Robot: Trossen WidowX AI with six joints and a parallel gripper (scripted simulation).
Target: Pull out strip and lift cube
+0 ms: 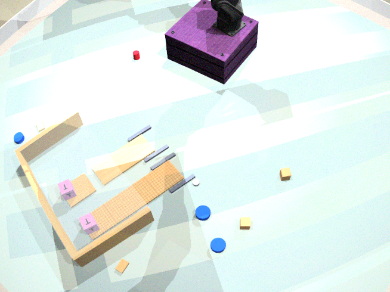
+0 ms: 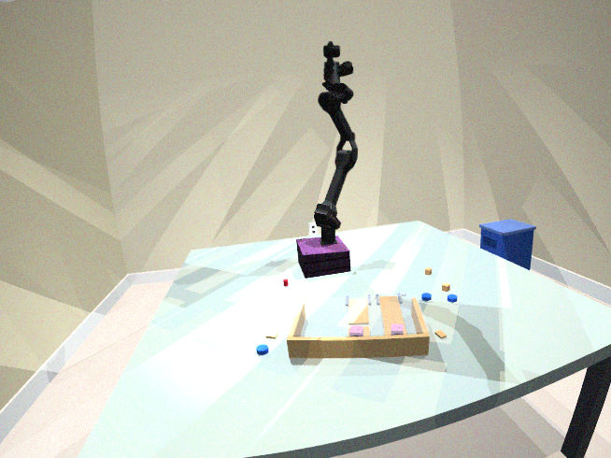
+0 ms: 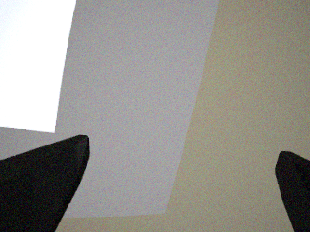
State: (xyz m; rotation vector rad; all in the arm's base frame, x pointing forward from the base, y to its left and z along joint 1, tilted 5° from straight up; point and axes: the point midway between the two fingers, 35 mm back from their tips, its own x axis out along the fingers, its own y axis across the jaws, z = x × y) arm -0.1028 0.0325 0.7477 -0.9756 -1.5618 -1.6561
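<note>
A long orange gridded strip [image 1: 130, 201] [image 2: 391, 309] runs unbroken; a pink cube marked T [image 1: 88, 223] [image 2: 397, 328] stands on its far end. Beside it, a plain strip is split by a gap into a near piece [image 1: 125, 158] [image 2: 358, 310] and a separate far piece [image 1: 83, 189]. Another pink cube marked T [image 1: 66, 189] [image 2: 356, 330] stands on that far piece's edge. My gripper [image 3: 184, 154] is open and empty, raised high above the purple base, far from both strips and cubes.
A three-sided wooden wall [image 1: 117, 238] [image 2: 357, 347] surrounds the cubes' end. Grey rails [image 1: 139, 133] [image 1: 163, 161] [image 1: 182, 183] flank the near strip ends. A white disc [image 1: 195, 182], blue discs [image 1: 203, 212] [image 1: 217, 245], tan blocks [image 1: 285, 173] [image 1: 245, 223] and a red cylinder [image 1: 136, 55] lie outside.
</note>
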